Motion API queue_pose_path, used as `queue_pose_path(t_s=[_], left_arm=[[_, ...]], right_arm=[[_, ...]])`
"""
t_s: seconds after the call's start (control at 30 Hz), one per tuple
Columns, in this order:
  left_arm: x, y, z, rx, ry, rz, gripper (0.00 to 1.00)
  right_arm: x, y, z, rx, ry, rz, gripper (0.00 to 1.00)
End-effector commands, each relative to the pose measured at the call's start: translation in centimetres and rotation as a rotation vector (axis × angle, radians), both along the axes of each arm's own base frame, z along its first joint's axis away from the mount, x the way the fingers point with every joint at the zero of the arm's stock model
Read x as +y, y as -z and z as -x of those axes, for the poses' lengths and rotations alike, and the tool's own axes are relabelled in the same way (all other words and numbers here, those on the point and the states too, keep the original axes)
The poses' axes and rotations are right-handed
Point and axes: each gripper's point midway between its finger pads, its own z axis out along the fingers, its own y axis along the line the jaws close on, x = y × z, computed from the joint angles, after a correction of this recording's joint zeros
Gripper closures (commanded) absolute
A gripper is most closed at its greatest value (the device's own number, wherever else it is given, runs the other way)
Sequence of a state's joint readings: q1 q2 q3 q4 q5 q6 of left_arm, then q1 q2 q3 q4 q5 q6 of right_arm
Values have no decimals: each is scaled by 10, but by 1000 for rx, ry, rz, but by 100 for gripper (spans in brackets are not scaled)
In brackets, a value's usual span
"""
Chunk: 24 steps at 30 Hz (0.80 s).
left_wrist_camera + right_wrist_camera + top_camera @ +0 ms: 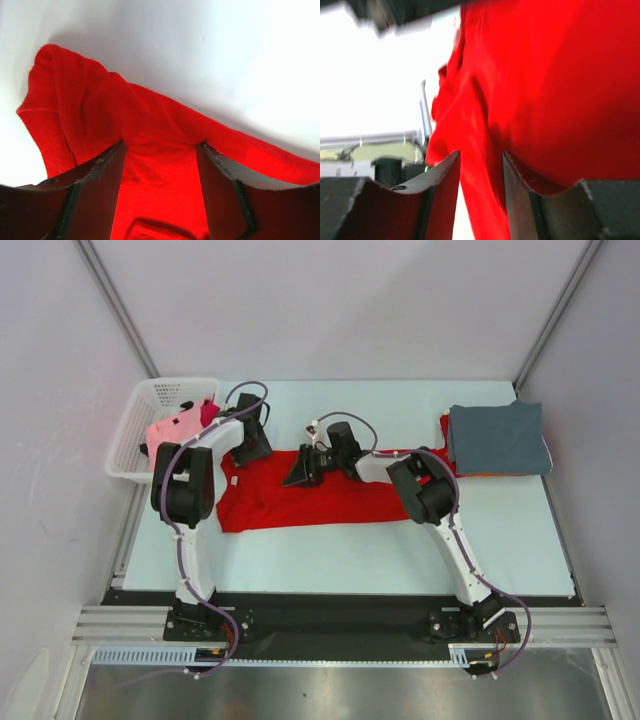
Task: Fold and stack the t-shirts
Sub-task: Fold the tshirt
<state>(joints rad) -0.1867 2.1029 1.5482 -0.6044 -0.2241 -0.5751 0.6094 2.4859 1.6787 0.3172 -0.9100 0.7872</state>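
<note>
A bright red t-shirt (300, 505) lies spread out, a little rumpled, on the pale table. My left gripper (253, 443) is at its far left corner, by the sleeve. In the left wrist view this gripper (160, 145) is open, with the flat red cloth (150, 110) under and between the jaws. My right gripper (299, 473) is over the shirt's left half, well in from the far edge. In the right wrist view it (481, 154) is partly closed, with a raised fold of red cloth (560, 90) between the jaws and a gap still beside it. A folded grey-blue t-shirt (497, 438) tops a stack at the back right.
A white lattice basket (133, 435) at the back left holds pink and magenta shirts (177, 428), close to my left wrist. Orange and red edges (490, 475) show under the grey-blue shirt. Metal frame rails run along the table's near edge (340, 620).
</note>
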Motion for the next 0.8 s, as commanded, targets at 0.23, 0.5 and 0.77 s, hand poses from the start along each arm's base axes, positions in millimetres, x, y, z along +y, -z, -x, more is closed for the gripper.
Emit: queue_pose_path(t_s=[0.23, 0.5, 0.77], left_arm=[[10, 3, -7, 13, -1, -5, 37], [6, 5, -6, 15, 18, 16, 37], [5, 7, -3, 12, 23, 24, 38]], right_arm=[[-39, -66, 62, -143, -173, -50, 57], [-23, -70, 29, -222, -73, 21, 53], [23, -48, -3, -199, -75, 0, 45]])
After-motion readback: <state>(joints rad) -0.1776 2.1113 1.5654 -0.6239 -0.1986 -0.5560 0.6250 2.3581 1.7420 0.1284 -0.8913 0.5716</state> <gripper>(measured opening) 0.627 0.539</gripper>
